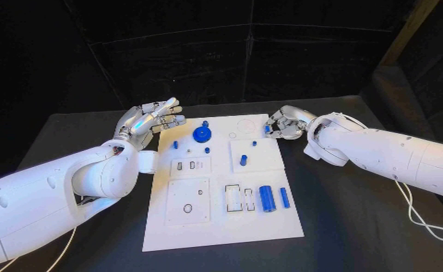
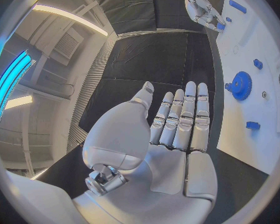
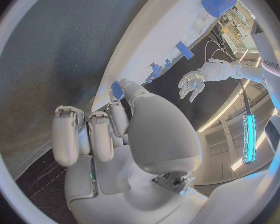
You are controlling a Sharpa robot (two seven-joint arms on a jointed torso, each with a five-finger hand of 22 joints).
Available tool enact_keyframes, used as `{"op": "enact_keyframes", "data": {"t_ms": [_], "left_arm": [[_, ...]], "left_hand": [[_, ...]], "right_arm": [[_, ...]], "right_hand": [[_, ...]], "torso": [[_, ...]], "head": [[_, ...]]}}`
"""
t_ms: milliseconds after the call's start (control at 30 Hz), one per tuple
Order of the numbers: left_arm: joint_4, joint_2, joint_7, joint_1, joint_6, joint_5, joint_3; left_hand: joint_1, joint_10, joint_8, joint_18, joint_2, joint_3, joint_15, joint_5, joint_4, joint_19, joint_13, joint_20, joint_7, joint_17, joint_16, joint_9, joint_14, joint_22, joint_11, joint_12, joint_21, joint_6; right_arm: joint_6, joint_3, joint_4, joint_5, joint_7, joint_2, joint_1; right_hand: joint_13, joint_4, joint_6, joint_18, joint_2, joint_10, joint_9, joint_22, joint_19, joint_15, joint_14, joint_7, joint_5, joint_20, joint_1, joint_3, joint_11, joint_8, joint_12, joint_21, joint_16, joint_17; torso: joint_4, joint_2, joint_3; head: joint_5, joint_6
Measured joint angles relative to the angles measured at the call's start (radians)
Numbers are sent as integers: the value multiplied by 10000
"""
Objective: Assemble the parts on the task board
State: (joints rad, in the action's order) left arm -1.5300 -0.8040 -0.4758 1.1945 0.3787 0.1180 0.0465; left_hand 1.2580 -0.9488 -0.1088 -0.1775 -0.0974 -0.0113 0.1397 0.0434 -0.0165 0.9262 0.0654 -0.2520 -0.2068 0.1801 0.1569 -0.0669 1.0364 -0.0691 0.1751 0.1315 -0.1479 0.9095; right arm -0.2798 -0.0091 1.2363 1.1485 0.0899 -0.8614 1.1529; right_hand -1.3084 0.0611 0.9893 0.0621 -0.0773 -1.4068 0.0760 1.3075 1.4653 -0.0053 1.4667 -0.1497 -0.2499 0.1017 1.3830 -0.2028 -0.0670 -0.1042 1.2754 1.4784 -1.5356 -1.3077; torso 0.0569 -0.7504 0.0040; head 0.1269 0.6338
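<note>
The white task board [image 1: 221, 221] lies in the middle of the table. On its far part lies a blue gear [image 1: 202, 134], and a blue peg [image 1: 244, 160] stands near the middle. A thick blue cylinder [image 1: 265, 198] and a slim blue pin [image 1: 284, 198] lie nearer me. My left hand [image 1: 152, 118] hovers at the board's far left corner, fingers straight, holding nothing; the gear [image 2: 241, 85] shows beyond its fingertips. My right hand [image 1: 288, 123] is curled at the board's far right edge. Its thumb and a finger pinch a small blue part [image 3: 117, 89].
Small blue pieces [image 1: 175, 144] stand near the gear. Two raised white plates [image 1: 189, 200] with holes and slots sit on the board's left half. The black table [image 1: 351, 221] runs wide on both sides of the board. A white cable [image 1: 420, 217] trails at the right.
</note>
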Motion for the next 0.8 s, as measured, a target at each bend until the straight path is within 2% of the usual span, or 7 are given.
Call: {"op": "enact_keyframes", "data": {"t_ms": [367,500,600,733,800], "left_arm": [[9,0,5,0,0,0,0],[10,-2,7,0,0,0,0],[12,-6,9,0,0,0,0],[13,-10,12,0,0,0,0],[8,-22,13,0,0,0,0]], "left_hand": [[0,0,0,-1,0,0,0,0,0,0,0,0,0,11,0,0,0,-1,0,0,0,0],[0,0,0,0,0,0,0,0,0,0,0,0,0,10,0,0,0,-1,0,0,0,0],[0,0,0,0,0,0,0,0,0,0,0,0,0,10,0,0,0,-1,0,0,0,0],[0,0,0,0,0,0,0,0,0,0,0,0,0,10,0,0,0,-1,0,0,0,0],[0,0,0,0,0,0,0,0,0,0,0,0,0,9,0,0,0,-1,0,0,0,0]], "right_arm": [[-172,2,-32,16,51,80,0],[-347,-2,-29,21,51,86,-1],[-564,-3,6,25,44,85,-6],[-929,-3,230,24,24,25,-7],[-1131,-2,496,14,-12,-81,-7]], "right_hand": [[1,-115,434,-2,232,-137,15,-1,0,-115,-33,173,62,-75,66,-175,136,-174,180,39,0,-3],[0,-199,635,-1,362,-225,14,-1,0,-202,-16,221,431,-144,165,-406,225,-238,248,39,-4,-2],[-1,-251,657,-2,427,-225,15,-1,36,-202,-16,205,466,-179,208,-531,225,-268,298,39,-64,-2],[-7,-301,658,-1,530,-261,15,-1,0,-202,-16,204,462,-215,183,-616,261,-275,298,79,-64,-2],[-7,-280,658,0,547,-261,15,-1,0,-202,-16,204,400,-215,193,-644,261,-275,297,79,-64,-2]], "torso": [[1,0,-1],[3,2,-2],[4,2,-2],[4,2,-2],[4,4,-2]], "head": [[12,13],[12,29],[1,33],[-12,34],[-12,32]]}}
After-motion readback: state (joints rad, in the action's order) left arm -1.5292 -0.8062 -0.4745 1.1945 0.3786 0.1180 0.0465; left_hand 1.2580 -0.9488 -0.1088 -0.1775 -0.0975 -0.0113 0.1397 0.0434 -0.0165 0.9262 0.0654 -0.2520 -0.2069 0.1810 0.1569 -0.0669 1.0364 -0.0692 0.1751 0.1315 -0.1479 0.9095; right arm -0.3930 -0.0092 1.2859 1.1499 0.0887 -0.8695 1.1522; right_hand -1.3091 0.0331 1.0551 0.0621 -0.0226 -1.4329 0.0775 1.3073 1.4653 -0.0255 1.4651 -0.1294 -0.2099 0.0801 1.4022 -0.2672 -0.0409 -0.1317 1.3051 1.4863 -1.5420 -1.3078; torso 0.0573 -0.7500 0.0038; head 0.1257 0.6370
